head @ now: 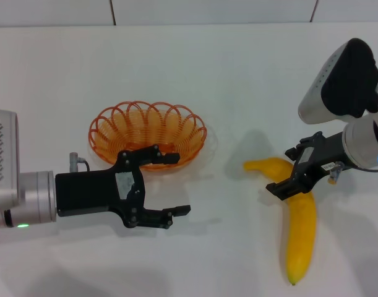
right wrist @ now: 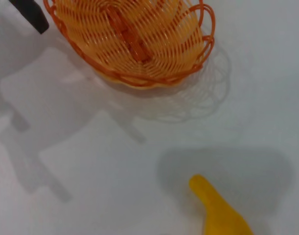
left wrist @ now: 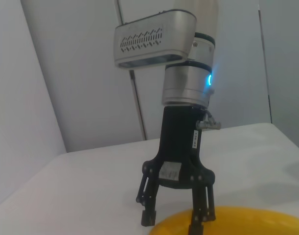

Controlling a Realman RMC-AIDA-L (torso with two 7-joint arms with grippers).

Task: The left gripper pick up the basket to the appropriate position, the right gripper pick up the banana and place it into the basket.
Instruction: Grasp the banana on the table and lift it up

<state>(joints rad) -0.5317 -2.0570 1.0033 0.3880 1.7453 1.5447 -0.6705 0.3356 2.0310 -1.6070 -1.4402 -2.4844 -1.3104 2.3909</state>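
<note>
Orange woven wicker forms the basket, which sits on the white desk toward the far edge and left of the middle, upright and with nothing in it; the left gripper reaches in from the left edge of the desk, its jaws spread wide and holding nothing; one finger lies over the near rim of the basket in the head view, though whether it touches the wicker cannot be told, and the other finger hangs over bare desk nearer the front edge; the banana lies flat on the right part of the desk, well apart from the basket, its stem end pointing toward the basket and its body curving toward the front edge; the right gripper stands over the banana's stem half, jaws parted to either side of the fruit; the left wrist view shows the fingertips down at the yellow skin, one before it and one behind, not pressed together; the right wrist view shows the basket and the banana's stem tip lying apart on the desk.
</note>
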